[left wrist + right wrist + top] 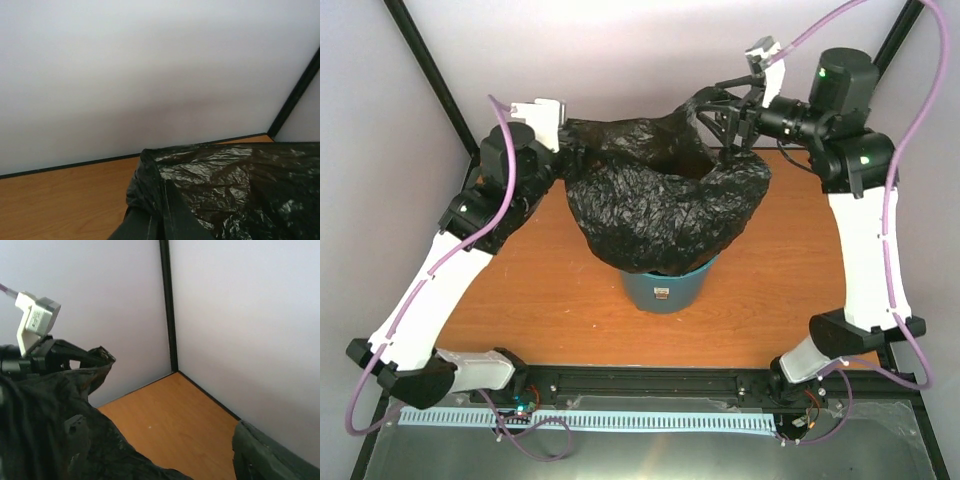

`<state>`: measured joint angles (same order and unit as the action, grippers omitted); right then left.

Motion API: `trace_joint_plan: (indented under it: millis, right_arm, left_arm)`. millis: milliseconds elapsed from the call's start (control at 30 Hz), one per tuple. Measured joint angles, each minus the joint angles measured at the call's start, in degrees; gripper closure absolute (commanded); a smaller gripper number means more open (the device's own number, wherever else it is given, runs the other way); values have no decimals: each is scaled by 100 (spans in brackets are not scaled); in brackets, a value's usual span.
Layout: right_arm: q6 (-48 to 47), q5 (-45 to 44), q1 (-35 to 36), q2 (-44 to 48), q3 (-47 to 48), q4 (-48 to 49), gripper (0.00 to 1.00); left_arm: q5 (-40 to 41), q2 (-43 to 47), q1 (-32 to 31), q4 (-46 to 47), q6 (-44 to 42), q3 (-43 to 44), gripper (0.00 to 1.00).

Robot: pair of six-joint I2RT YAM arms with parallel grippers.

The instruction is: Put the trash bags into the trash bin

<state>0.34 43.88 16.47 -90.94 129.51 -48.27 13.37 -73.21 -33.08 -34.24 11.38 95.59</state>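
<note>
The black trash bag [660, 205] hangs spread open between my two grippers, its bottom sagging over the mouth of the teal trash bin [665, 288], which stands at the table's middle front. My left gripper [563, 140] is shut on the bag's left rim; in the left wrist view its jaws [160, 225] pinch the film [235, 185]. My right gripper [730, 125] is open at the bag's right rim. In the right wrist view [160, 440] the bag [45, 430] drapes over its left finger, and its right finger [255, 457] is bare.
The wooden table [540, 290] is bounded by white walls with black corner posts [167, 305]. The left arm's wrist camera [35, 320] shows across the bag in the right wrist view. A black rail [650, 385] runs along the near edge.
</note>
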Motion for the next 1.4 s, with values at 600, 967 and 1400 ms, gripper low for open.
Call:
trace_joint_plan:
  millis: [600, 967, 1400]
  right_arm:
    - [-162, -2404, -1093, 2240, -754, -573, 15]
    - [-1554, -2317, -1661, 2702, -3810, -1152, 28]
    - [-2914, -1624, -1576, 3112, -4518, -1259, 39]
  left_arm:
    - [-791, 422, 710, 518, 92, -625, 99]
    - [-920, 466, 732, 610, 96, -737, 99]
    - [-1014, 466, 807, 636, 98, -737, 99]
